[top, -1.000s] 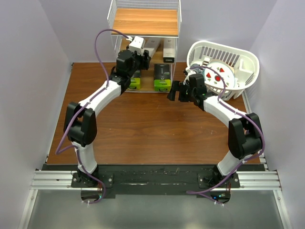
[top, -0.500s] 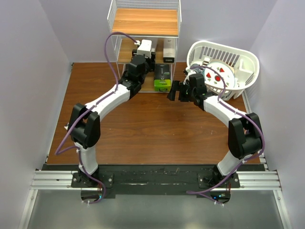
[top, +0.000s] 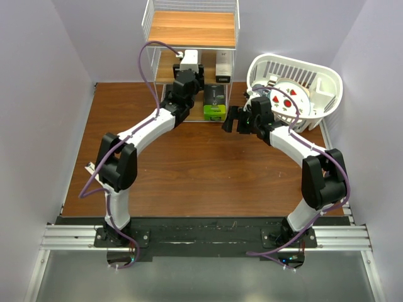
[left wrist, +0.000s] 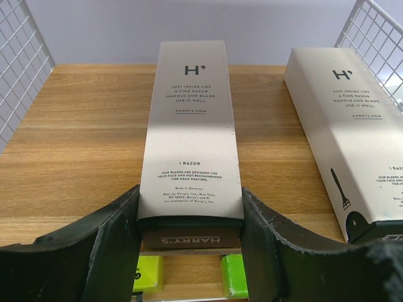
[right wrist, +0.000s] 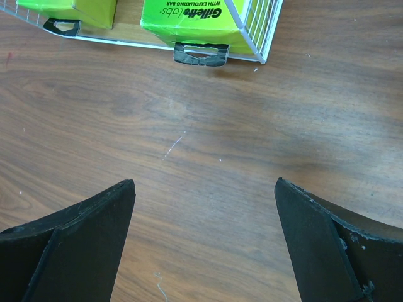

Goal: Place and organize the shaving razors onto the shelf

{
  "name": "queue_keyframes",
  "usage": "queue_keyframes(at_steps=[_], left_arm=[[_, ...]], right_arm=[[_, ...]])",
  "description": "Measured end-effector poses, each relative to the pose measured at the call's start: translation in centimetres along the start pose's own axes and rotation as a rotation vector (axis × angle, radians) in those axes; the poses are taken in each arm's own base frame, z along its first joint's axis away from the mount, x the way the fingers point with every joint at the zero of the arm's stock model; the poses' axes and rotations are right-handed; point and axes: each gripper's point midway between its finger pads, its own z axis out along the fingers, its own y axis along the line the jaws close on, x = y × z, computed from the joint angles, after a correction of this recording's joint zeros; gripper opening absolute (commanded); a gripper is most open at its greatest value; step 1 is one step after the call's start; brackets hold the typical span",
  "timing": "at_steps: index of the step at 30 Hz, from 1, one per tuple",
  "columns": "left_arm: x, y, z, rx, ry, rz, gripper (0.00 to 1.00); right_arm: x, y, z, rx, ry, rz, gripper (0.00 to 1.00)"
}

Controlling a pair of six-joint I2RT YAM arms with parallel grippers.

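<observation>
1. Closest, the right hand (right wrist: 201, 239) hangs released, fingers spread wide, over bare counter (right wrist: 208, 138) short of the far edge.
2. Just beyond it, two green-ended razor packs (right wrist: 189, 22) lie on the bottom tier of the shelf (top: 192, 28), which stands mid-way along the far edge.
3. Higher up, the left hand (left wrist: 191, 251) is grasping a slim carton (left wrist: 192, 138) lying flat on the middle tier. A second carton (left wrist: 343, 145) lies near its right side, not touching.
4. At the far right corner sits a white basket (top: 327, 82).
</observation>
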Motion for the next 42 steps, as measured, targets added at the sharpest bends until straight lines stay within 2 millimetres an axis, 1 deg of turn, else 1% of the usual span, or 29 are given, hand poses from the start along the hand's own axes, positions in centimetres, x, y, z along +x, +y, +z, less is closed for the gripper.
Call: queue_keyframes(at_steps=[3,5,6,11,13,14,19,22,24,25,26,28,29,30,31,32,33,34,35,36,37,38,39,40,41,42], left_arm=[[-0.1,-0.1,0.0,0.001,-0.001,-0.003,0.43],[-0.1,-0.1,0.0,0.001,-0.001,-0.005,0.45],[-0.1,-0.1,0.0,0.001,-0.001,-0.005,0.52],[-0.1,-0.2,0.0,0.003,-0.001,-0.007,0.59],[-0.1,-0.2,0.0,0.004,-0.001,-0.008,0.75],[-0.1,-0.2,0.0,0.004,-0.001,-0.007,1.0],[0.4,-0.3,-0.2,0.007,0.016,0.002,1.0],[0.9,-0.2,-0.7,0.014,0.053,0.019,1.0],[0.6,0.2,-2.0,0.037,0.104,0.049,1.0],[0.6,0.4,-3.2,0.062,0.13,0.066,1.0],[0.5,1.4,-4.9,0.08,0.161,0.083,1.0],[0.1,3.5,-9.5,0.15,0.205,0.11,1.0],[-0.4,5.3,-11.7,0.174,0.208,0.114,1.0],[-0.9,7.6,-13.8,0.179,0.21,0.112,1.0],[-1.7,10.9,-15.8,0.14,0.203,0.106,1.0],[-2.2,13.6,-16.7,0.088,0.198,0.102,1.0],[-2.3,16.7,-17.6,0.02,0.208,0.093,1.0],[-2.3,19.8,-18.4,-0.056,0.227,0.078,1.0],[-1.8,22.7,-18.8,-0.133,0.259,0.054,1.0],[-0.9,24.9,-19.1,-0.191,0.297,0.036,1.0],[0.9,27.4,-19.4,-0.268,0.364,0.004,1.0],[3.4,30.4,-20.2,-0.361,0.456,-0.035,1.0],[5.4,32.3,-20.7,-0.421,0.522,-0.057,1.0],[8.8,34.6,-22.0,-0.502,0.629,-0.084,1.0],[10.8,35.9,-23.3,-0.554,0.7,-0.1,1.0],[13.1,37.0,-25.2,-0.602,0.787,-0.119,1.0]], right_arm=[[0.0,0.0,0.0,0.001,0.0,0.001,0.97],[0.0,-0.1,0.0,0.001,-0.001,0.001,0.97],[0.0,-0.1,0.0,0.001,-0.001,0.001,0.97],[-0.1,-0.2,0.0,0.003,-0.002,0.003,0.97],[-0.1,-0.2,0.0,0.004,-0.002,0.004,0.97],[-0.1,-0.2,0.0,0.004,-0.003,0.004,0.97],[-0.1,-0.2,0.0,0.004,-0.003,0.003,0.97],[-0.1,-0.3,0.0,0.004,-0.003,0.002,0.98],[-0.1,-0.4,0.0,0.006,-0.003,-0.001,0.98],[-0.2,-0.5,0.0,0.007,-0.004,-0.002,0.98],[-0.2,-0.6,-0.1,0.01,-0.004,-0.003,0.98],[-0.4,-1.0,-0.1,0.017,-0.009,-0.001,0.98],[-0.5,-1.2,-0.2,0.02,-0.011,0.0,0.98],[-0.6,-1.4,-0.2,0.024,-0.013,0.001,0.98],[-0.6,-1.5,-0.3,0.027,-0.014,0.003,0.98],[-0.6,-1.7,-0.3,0.031,-0.014,0.004,0.98],[-0.6,-1.8,-0.4,0.033,-0.015,0.005,0.98],[-0.6,-1.9,-0.4,0.035,-0.016,0.005,0.98],[-0.7,-1.9,-0.4,0.034,-0.017,0.004,0.98],[-0.7,-1.9,-0.4,0.034,-0.017,0.003,0.98],[-0.7,-1.9,-0.4,0.034,-0.016,0.003,0.98],[-0.6,-1.8,-0.4,0.033,-0.016,0.003,0.98],[-0.6,-1.8,-0.4,0.032,-0.016,0.003,0.98],[-0.6,-1.8,-0.4,0.032,-0.016,0.003,0.98],[-0.6,-1.8,-0.4,0.032,-0.015,0.003,0.98],[-0.6,-1.8,-0.4,0.031,-0.014,0.004,0.98]])
